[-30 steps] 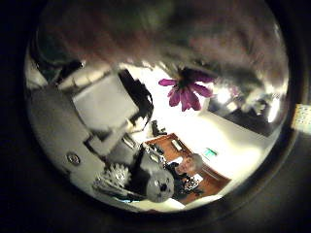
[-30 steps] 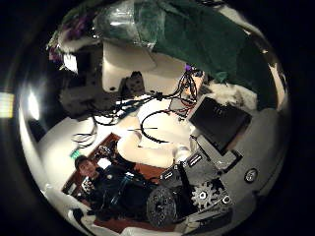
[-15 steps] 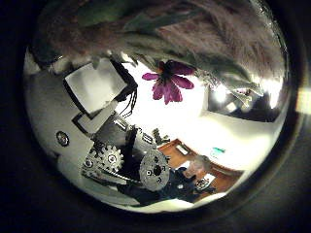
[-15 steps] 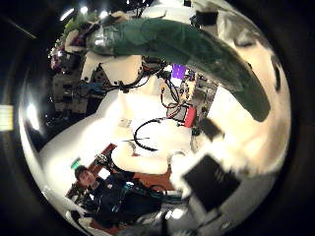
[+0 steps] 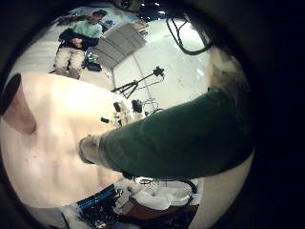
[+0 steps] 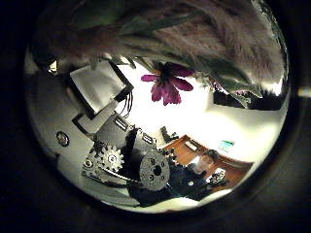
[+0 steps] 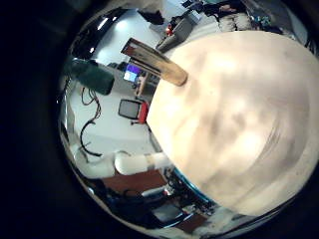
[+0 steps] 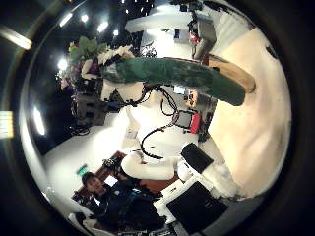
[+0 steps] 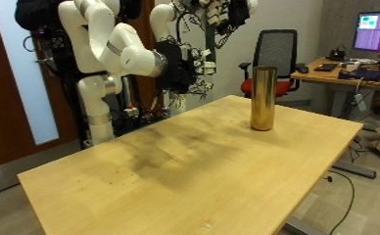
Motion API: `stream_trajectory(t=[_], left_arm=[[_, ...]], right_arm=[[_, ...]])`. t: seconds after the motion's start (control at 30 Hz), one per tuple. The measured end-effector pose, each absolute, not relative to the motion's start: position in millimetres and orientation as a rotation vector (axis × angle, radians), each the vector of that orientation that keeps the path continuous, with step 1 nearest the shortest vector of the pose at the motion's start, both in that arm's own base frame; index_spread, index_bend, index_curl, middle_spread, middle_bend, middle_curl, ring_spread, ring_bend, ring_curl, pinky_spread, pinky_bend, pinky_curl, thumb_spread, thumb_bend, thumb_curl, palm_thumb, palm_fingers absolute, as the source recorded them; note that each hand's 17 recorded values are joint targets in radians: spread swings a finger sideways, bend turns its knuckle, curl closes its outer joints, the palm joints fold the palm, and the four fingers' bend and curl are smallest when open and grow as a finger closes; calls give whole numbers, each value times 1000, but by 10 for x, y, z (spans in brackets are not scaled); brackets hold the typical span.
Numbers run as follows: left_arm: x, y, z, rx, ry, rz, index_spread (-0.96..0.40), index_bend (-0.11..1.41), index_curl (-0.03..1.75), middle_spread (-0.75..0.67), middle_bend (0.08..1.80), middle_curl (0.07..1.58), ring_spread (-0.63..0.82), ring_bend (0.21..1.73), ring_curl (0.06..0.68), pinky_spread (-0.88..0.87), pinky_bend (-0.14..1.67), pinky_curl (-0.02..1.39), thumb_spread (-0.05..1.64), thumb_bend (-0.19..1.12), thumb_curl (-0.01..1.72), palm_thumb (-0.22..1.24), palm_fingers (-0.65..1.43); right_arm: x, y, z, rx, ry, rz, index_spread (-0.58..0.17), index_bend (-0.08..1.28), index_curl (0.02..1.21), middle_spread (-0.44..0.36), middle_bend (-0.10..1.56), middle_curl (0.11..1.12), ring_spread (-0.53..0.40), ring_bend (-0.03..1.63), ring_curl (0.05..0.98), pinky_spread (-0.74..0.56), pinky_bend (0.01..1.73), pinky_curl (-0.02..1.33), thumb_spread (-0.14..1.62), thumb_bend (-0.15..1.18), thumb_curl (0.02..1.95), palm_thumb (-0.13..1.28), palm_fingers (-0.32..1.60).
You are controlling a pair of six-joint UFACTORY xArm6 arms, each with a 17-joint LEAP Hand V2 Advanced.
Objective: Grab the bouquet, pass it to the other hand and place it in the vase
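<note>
One bouquet (image 6: 165, 83) in left hand (image 6: 102, 136)

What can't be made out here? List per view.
Outside view: the fingers of the right hand are lost against the dark clutter behind, and the bouquet is not distinguishable there.
Left little finger side palm view: the green-wrapped bouquet stem has its flower end cut off at the rim.
Outside view: the inside of the tall gold cylindrical vase is hidden by its own wall.

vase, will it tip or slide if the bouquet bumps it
The vase is a tall, narrow upright cylinder, so a knock near its rim would probably tip it. It looks like smooth metal on the wooden table, so a low push may slide it. Tipped, it would likely roll.
</note>
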State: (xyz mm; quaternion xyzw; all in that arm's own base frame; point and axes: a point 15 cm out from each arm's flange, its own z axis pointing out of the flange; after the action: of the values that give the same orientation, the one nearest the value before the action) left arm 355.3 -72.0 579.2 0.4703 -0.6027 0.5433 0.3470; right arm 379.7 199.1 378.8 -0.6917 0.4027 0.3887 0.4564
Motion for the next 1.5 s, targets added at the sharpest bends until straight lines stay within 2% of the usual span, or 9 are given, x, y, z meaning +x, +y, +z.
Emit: stream_trajectory(t=[0.37, 0.7, 0.9, 1.5], left_arm=[[3609, -227, 6238, 1329, -1630, 1542, -753, 356, 1420, -565, 1027, 1100, -408, 1435, 573, -569, 1117, 671, 150, -22, 889, 1137, 1056], [3710, 136, 6313, 1347, -1654, 1651, -729, 328, 1478, -571, 1013, 1110, -412, 1427, 578, -576, 1097, 681, 144, -21, 909, 1133, 1068], [3796, 278, 6257, 1360, -1654, 1693, -708, 317, 1501, -576, 1010, 1116, -413, 1422, 582, -578, 1090, 688, 144, -22, 916, 1132, 1071], [3982, 709, 5909, 1448, -1607, 1706, -647, 293, 1541, -587, 1001, 1124, -412, 1418, 586, -584, 1074, 702, 145, -22, 926, 1130, 1077]], right_arm=[[3891, 1898, 3799, -1660, 1008, 946, -424, 115, 122, 128, 167, 252, 201, 380, 239, 393, 531, 358, 959, -29, 423, 674, -107], [3996, 1937, 3872, -1582, 1000, 959, -421, 121, 123, 127, 167, 242, 201, 366, 248, 384, 522, 337, 965, -29, 405, 644, -101], [4134, 1967, 3936, -1488, 1003, 988, -414, 125, 131, 127, 170, 240, 196, 362, 252, 382, 516, 329, 970, -24, 409, 658, -90], [4228, 1958, 3671, -1456, 1043, 1046, -397, 130, 155, 127, 172, 247, 189, 361, 262, 388, 522, 319, 970, -27, 415, 684, -74]])
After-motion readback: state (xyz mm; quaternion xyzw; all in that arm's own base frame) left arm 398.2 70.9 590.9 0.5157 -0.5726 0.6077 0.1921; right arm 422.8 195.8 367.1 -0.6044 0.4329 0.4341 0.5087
